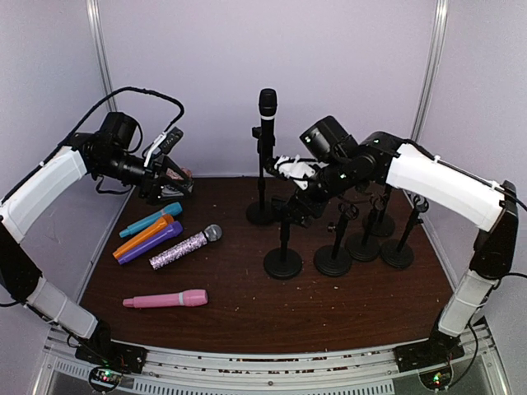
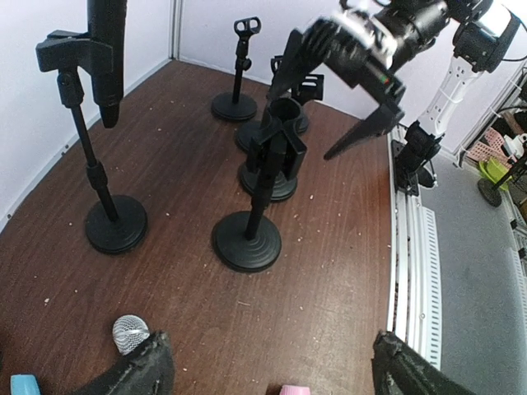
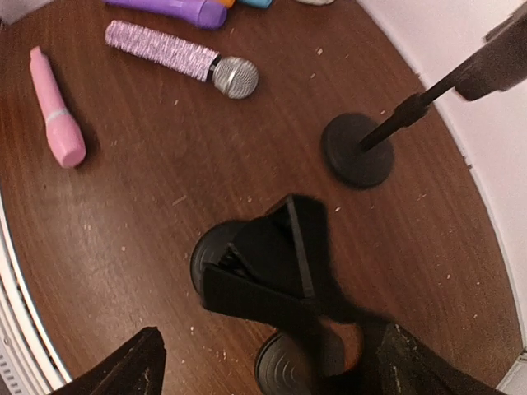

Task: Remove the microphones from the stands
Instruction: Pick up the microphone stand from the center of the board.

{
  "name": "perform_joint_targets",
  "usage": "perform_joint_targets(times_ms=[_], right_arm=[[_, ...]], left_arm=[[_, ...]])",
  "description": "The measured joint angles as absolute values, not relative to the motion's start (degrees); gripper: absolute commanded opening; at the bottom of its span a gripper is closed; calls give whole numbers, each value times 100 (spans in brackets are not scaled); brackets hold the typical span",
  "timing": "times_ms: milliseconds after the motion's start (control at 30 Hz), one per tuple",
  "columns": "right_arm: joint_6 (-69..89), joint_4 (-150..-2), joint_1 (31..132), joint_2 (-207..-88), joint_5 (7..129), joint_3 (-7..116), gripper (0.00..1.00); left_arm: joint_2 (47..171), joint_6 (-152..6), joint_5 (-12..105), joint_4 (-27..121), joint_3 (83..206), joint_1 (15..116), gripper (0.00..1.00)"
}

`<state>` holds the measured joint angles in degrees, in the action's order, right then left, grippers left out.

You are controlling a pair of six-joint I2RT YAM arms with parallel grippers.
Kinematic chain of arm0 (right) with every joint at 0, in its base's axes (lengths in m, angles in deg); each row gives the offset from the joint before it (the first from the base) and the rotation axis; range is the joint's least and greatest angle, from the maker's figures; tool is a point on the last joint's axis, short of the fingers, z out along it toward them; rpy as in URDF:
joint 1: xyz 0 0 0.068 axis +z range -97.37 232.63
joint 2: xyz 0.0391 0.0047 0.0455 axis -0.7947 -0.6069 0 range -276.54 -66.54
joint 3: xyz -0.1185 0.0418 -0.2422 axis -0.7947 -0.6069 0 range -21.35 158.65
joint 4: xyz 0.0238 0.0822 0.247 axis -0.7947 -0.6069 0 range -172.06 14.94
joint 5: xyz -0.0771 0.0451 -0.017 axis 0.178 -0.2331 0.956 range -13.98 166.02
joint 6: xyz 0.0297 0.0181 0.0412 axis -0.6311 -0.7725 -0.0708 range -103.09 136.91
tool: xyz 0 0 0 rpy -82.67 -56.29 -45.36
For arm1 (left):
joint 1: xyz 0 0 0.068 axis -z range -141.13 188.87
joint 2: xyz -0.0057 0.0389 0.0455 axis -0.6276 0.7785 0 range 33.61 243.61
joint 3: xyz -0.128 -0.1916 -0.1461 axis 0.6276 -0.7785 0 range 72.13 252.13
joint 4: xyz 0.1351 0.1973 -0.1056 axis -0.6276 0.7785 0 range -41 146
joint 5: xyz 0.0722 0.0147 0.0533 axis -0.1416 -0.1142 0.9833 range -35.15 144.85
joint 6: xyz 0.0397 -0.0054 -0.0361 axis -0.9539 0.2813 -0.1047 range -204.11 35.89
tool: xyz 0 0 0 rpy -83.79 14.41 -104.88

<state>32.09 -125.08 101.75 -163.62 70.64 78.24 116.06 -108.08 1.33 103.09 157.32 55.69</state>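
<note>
Microphone (image 1: 268, 111), black, upright in stand (image 1: 263, 185)

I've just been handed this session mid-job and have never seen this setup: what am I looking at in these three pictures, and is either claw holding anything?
Two robot arms are bolted at the near edge of a brown table. The overhead picture looks down from behind them; the other two come from cameras on each wrist.

One black microphone stands in its stand at the back. That is the one to remove. Several empty stands cluster in the middle and to the right.

On the left lie loose microphones: a pink one, a glittery one, and purple, orange and blue ones.

The left claw hangs open above the table's back left, empty. The right claw is open over an empty stand's clip, gripping nothing.
</note>
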Motion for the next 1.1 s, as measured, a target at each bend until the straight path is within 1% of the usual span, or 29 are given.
perform_joint_targets(times_ms=[200, 400, 533, 833, 1100], right_arm=[[3668, -12884, 10171, -16696, 7142, 7936, 87], [3931, -13072, 10160, -17009, 7516, 8537, 83], [4011, -13222, 10162, -17030, 7669, 8618, 83], [4409, -13242, 10180, -16838, 7964, 8725, 86], [4929, -13362, 10267, -17105, 8148, 8930, 86]], left_arm=[[11587, -10808, 74, 10309, 15732, 5569, 85], [11578, -10808, 63, 10309, 15732, 5569, 85], [11563, -10810, 63, 10309, 15732, 5569, 84], [11563, -10808, -11, 10307, 15732, 5569, 84], [11563, -10860, -46, 10374, 15732, 5569, 84]])
